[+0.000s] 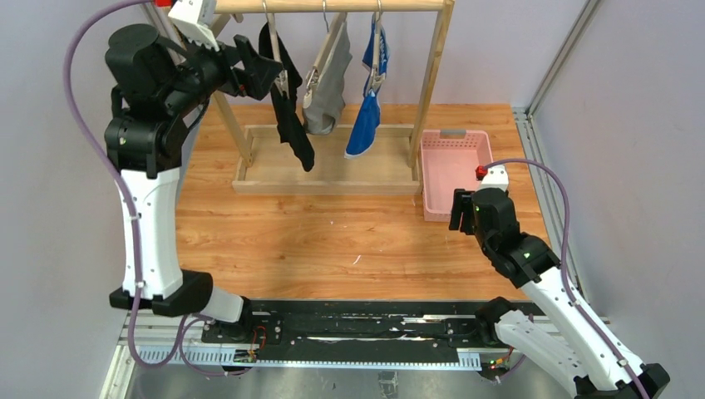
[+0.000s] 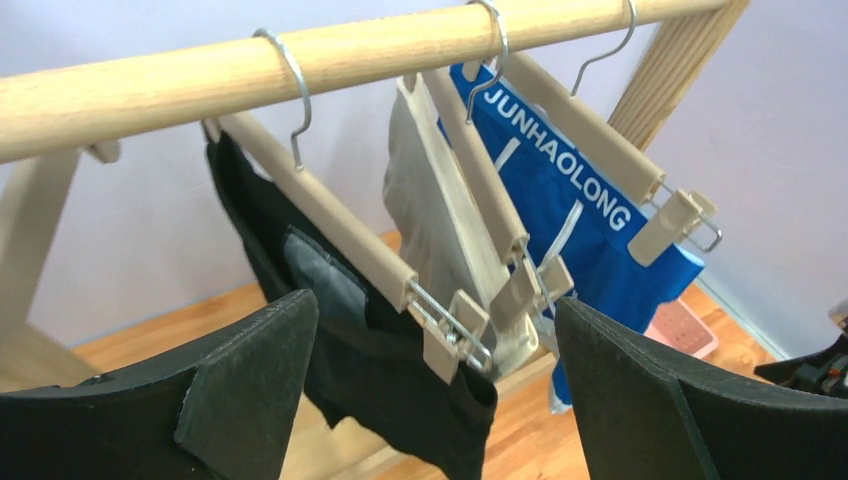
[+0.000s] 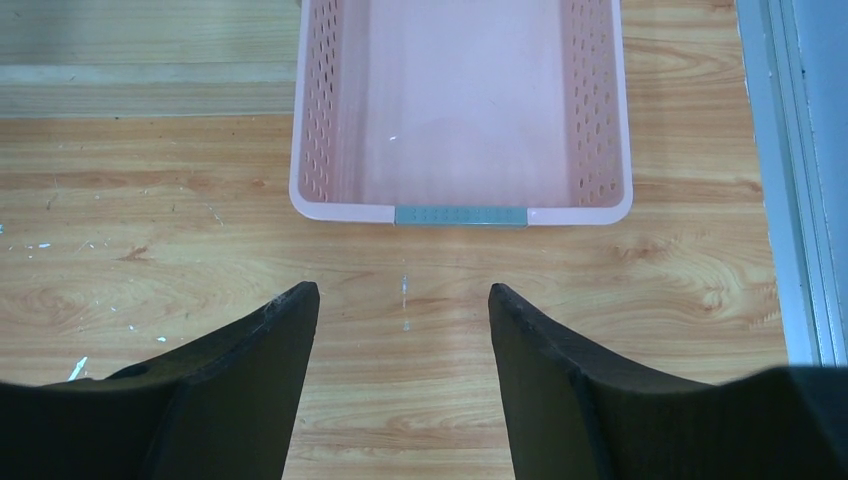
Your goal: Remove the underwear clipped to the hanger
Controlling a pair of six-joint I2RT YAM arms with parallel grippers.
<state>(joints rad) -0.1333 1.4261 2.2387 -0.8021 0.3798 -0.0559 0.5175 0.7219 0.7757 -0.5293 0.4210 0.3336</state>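
Note:
Three briefs hang from clip hangers on a wooden rail [image 1: 332,5]: black [image 1: 291,116], grey [image 1: 326,83] and bright blue [image 1: 366,125]. In the left wrist view the black briefs [image 2: 400,390] hang from a wooden hanger's clip [image 2: 455,335], the grey briefs [image 2: 425,200] behind, the blue briefs [image 2: 570,200] with white lettering at the right. My left gripper [image 1: 264,65] [image 2: 435,345] is open, raised beside the black briefs, its jaws either side of the clip without touching. My right gripper [image 1: 462,209] [image 3: 402,300] is open and empty, low over the table in front of the pink basket.
A pink perforated basket [image 1: 432,179] [image 3: 300,150] stands empty at the right of the rack. The rack's wooden base frame [image 1: 324,184] lies on the table under the hangers, with slanted legs [image 1: 432,75] at each end. Metal rails border the table.

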